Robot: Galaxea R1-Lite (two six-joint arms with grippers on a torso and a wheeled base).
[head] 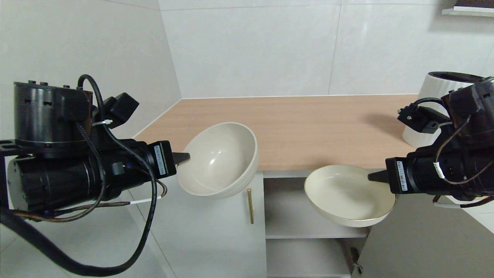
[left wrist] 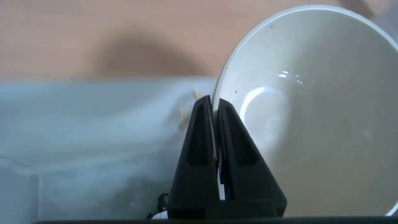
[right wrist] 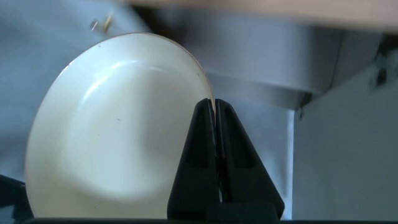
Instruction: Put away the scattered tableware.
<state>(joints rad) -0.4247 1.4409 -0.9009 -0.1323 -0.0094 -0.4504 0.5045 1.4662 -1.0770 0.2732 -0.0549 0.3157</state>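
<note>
We are seeing the left fingers point(head: 184, 157) pinching the left rim of a deep cream bowl point(head: 220, 160). In the left wrist view both fingers point(left wrist: 202, 146) are pressing together on the bowl's point(left wrist: 311, 112) rim with no gap showing. The bowl is hanging tilted, its hollow facing us, just off the near edge of the wooden desk point(head: 308, 127) and above a white cupboard door point(head: 216, 231) with a gold handle point(head: 251, 206).

The right fingers point(head: 373, 177) are clamping the right rim of a shallow cream plate point(head: 347, 195), closed tight on it in the right wrist view point(right wrist: 202, 149). The plate is tilting in the air below the desk edge, in front of the exposed cupboard shelves point(head: 293, 231).

A white ribbed container point(head: 434, 96) is standing at the far right of the desk.
</note>
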